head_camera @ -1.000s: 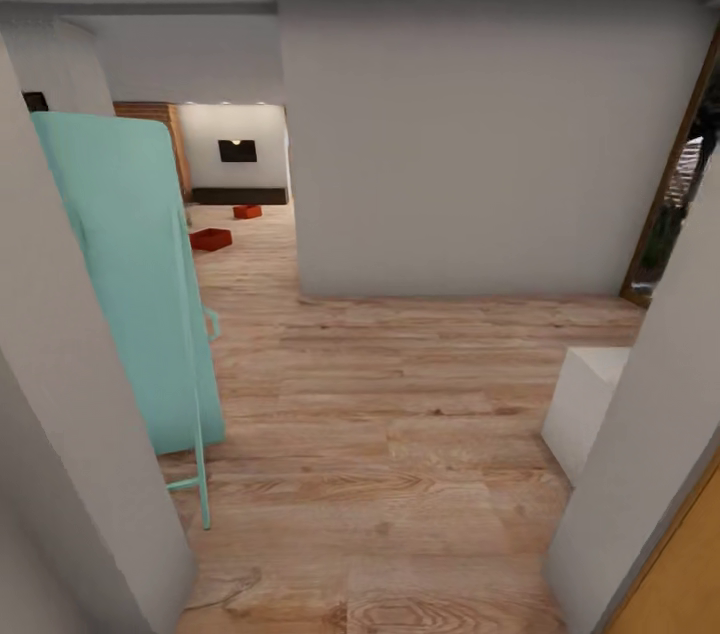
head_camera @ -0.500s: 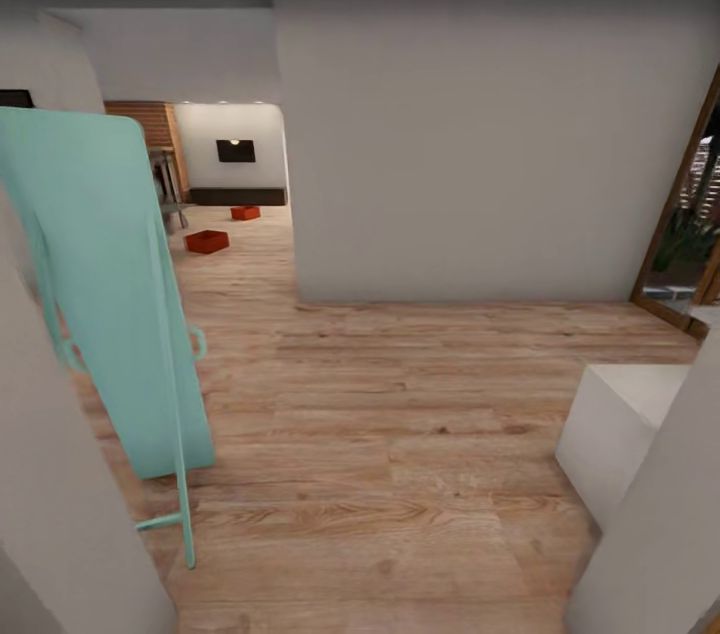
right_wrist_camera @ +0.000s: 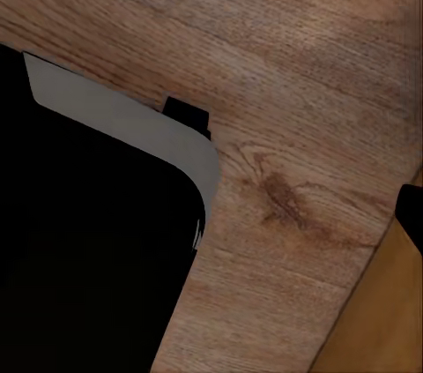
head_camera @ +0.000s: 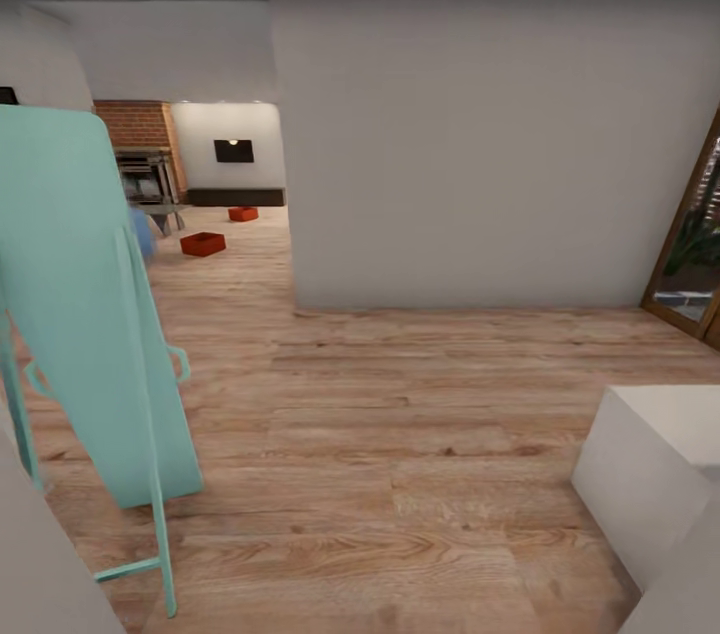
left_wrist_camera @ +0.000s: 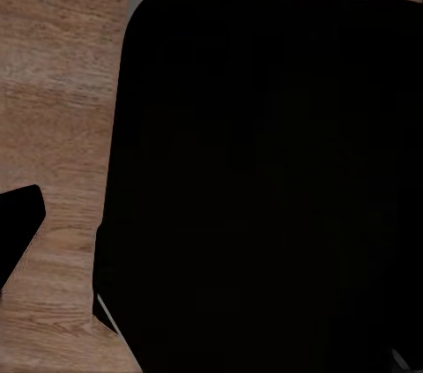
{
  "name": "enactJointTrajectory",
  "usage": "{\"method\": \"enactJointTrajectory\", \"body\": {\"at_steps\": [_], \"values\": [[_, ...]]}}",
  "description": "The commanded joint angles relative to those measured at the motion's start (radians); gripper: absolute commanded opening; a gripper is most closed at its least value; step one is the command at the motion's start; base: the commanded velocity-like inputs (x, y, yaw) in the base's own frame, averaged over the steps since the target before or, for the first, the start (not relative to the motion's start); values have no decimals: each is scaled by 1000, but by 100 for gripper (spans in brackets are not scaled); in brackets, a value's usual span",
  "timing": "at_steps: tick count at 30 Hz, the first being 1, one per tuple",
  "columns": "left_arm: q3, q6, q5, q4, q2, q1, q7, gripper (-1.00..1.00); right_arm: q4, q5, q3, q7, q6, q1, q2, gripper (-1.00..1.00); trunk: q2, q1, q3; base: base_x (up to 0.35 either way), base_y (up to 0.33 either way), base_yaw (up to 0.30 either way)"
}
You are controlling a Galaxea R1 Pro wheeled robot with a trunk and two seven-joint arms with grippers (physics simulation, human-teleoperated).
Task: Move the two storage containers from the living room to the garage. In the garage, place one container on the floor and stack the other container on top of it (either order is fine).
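Wood plank floor (head_camera: 400,434) close in; teal folded board (head_camera: 90,314) leans at left. Finger state of both grippers: cannot tell. The 2 storage containers (head_camera: 203,244) (head_camera: 243,214) sit far ahead-left, through the living room opening, nearer the left arm.

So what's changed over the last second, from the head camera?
The view itself has shifted: the robot has rolled forward through the doorway, so the near door frames have slid out of view and more brick wall shows. The mint-green folded ironing board and white box loom larger. The two red-orange open plastic bins stayed on the light wood plank floor. Nothing gripped.
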Motion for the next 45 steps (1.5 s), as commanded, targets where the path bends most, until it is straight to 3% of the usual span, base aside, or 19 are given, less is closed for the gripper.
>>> {"method": "enactJointTrajectory", "body": {"at_steps": [1, 45], "values": [[2, -2, 6, 0, 0, 0, 1, 100, 1, 3, 4, -3, -4, -1, 0, 100, 0, 1, -1, 331, 0, 0], [2, -2, 6, 0, 0, 0, 1, 100, 1, 3, 5, -3, -4, -1, 0, 100, 0, 1, -1, 331, 0, 0]]}}
